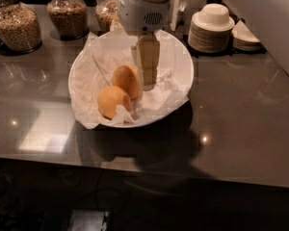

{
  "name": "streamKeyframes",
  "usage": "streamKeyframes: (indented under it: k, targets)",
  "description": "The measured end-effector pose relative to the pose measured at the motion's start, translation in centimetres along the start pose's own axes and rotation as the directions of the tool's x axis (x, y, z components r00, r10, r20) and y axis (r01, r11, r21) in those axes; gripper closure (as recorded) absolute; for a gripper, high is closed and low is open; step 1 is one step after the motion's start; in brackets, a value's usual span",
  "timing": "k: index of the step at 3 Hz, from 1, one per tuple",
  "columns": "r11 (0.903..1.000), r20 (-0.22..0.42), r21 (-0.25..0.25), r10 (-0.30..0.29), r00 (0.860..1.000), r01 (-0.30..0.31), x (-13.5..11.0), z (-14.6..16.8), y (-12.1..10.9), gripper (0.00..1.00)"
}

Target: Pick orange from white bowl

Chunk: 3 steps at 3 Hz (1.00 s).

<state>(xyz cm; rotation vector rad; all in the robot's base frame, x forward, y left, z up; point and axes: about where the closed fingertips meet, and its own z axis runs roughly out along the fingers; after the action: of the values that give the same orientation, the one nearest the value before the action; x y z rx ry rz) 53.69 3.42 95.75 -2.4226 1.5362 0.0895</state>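
The white bowl [184, 65] sits near the middle of the dark, glossy grey tabletop [241, 119] and is lined with crumpled white paper [159, 101] that spills over its near-left rim. Inside it the orange [127, 80] lies a little left of centre. A second orange [112, 101] sits just in front of it and to its left, the two touching or nearly so. The gripper [148, 83] hangs above the bowl just right of the orange, its beige tip still well above the paper and the fruit. Whether it is wide or narrow cannot be told, and it holds nothing that can be seen. The round white wrist housing [143, 11] above it hides the bowl's far rim. Behind the bowl to the left stand three glass jars [17, 27] of brown grains or nuts. Behind it to the right is a stack of pale plates [209, 35] with a small upturned bowl [214, 14] on top, and a further stack [245, 36] beside that. The robot's pale arm crosses the upper right. Patches of light gleam on the tabletop left of the bowl.
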Motion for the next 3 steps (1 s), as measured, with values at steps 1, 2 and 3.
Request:
streamKeyframes:
  k: [1, 2, 3]
  targets:
    - [0.9965, -0.070, -0.030, -0.080, 0.994, 0.078, 0.5, 0.7, -0.2, 0.00]
    - [0.9948, -0.110, -0.047, -0.095, 0.989, 0.090, 1.3, 2.4, 0.2, 0.00]
    - [0.9956, -0.136, -0.055, -0.082, 0.987, 0.076, 2.2, 4.7, -0.1, 0.03]
